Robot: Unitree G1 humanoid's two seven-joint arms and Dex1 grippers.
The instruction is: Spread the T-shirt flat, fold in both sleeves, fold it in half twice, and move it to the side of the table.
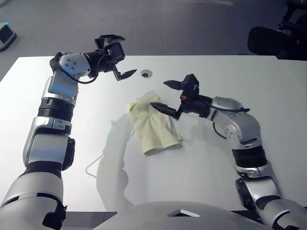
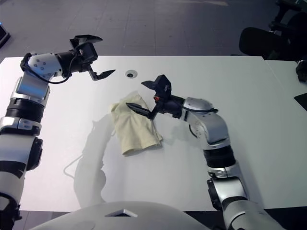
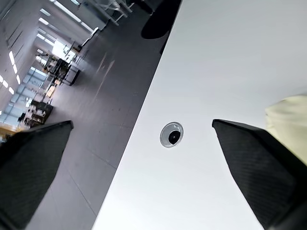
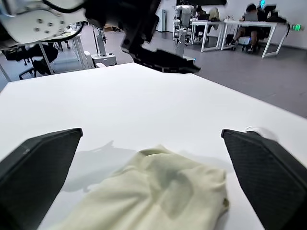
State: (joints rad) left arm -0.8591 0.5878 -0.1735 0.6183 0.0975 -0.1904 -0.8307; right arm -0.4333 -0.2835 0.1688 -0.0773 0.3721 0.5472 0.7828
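This looks like an open-plan robotics lab or office. A white desk [image 1: 230, 76] with a cable grommet [image 1: 146, 73] stands on a grey floor [image 1: 182, 24]. A black office chair [image 1: 268, 40] sits behind it, rows of workstations [image 4: 242, 24] stretch farther off, and long ceiling light strips [image 3: 64, 9] run overhead.

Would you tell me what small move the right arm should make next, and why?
Probably lower the open right pincer onto the T-shirt's far end and close on it: the shirt lies in a compact fold in the middle of the table, ungripped, so only the move to the side seems left.
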